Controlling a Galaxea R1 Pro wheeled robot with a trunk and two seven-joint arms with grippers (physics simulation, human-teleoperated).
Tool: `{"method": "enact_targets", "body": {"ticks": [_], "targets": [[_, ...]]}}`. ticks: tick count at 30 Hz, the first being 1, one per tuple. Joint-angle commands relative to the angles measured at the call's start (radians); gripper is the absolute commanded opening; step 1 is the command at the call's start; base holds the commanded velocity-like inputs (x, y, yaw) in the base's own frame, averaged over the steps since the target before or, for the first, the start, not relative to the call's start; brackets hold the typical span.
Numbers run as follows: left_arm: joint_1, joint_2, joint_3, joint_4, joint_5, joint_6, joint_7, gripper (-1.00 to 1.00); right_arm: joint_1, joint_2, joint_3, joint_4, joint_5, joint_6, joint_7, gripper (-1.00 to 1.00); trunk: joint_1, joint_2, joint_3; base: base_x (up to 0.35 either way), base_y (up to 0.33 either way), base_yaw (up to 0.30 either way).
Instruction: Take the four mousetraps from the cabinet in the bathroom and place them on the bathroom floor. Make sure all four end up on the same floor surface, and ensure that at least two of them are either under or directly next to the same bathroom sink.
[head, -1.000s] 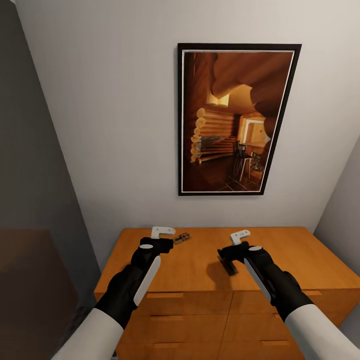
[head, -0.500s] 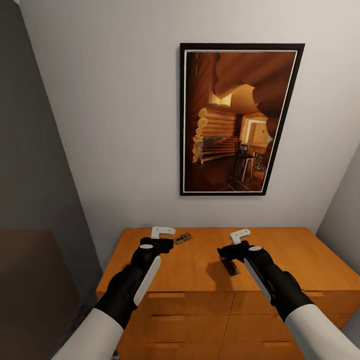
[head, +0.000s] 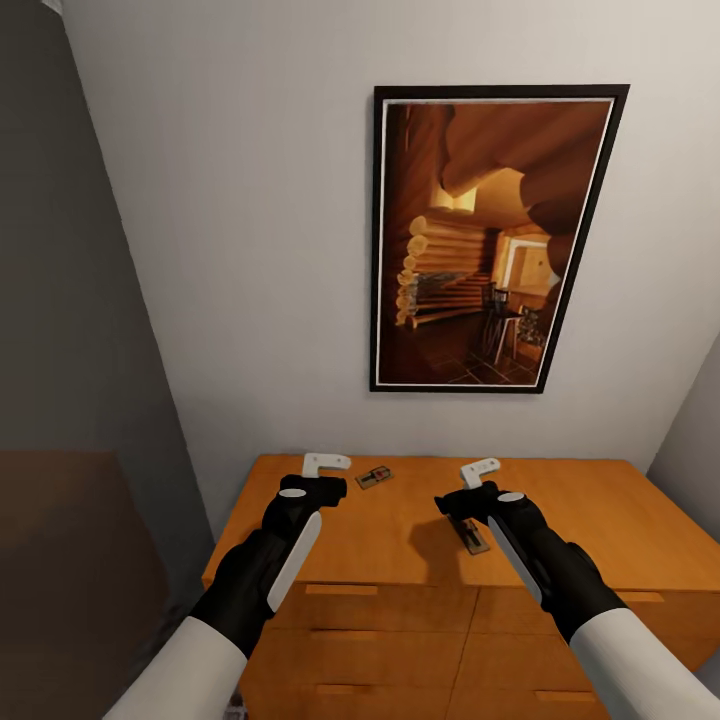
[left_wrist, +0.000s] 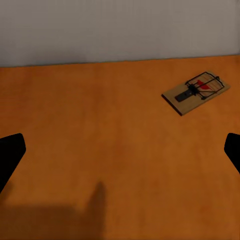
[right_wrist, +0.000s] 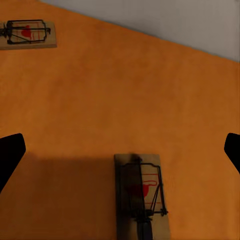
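**Two mousetraps lie on the cabinet top as both claws hang spread above them**

The robot faces a low orange-brown cabinet set against a pale wall, beneath a framed picture of a log-built interior. Two mousetraps show on the flat top. The far mousetrap lies near the wall, just beyond the left gripper; the near mousetrap lies in shadow under the right gripper.

In each wrist view the dark fingertips sit at opposite edges of the frame, so both claws are spread wide and hold nothing. Through the left wrist camera the far trap lies off to one side of the fingers, not between them. Through the right wrist camera the near trap lies between the fingers, closer to the camera, with the far one well away.

Each trap is likely light and stiff, a thin board lying flush on smooth wood, so it may slide when nudged. The safest hold appears to be across the long bare edges of the board, clear of the black wire mechanism and red spot, which could shift or snap under pressure. The other two traps cannot be placed from these pictures.
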Motion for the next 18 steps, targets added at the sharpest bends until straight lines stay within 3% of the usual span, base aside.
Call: {"method": "enact_targets", "body": {"ticks": [1,18], "targets": [[-0.001,0.000,-0.001,-0.001,0.010,0.003,0.009,1.00,-0.001,-0.001,0.003,-0.001,-0.010,0.005,-0.004,1.00,0.001,-0.002,-0.002,0.000,0.000,0.007],[-0.001,0.000,-0.001,-0.001,0.011,0.003,0.009,1.00,-0.001,-0.001,0.003,-0.001,-0.014,0.005,-0.004,1.00,0.001,-0.002,-0.002,0.000,0.000,0.001]]}}
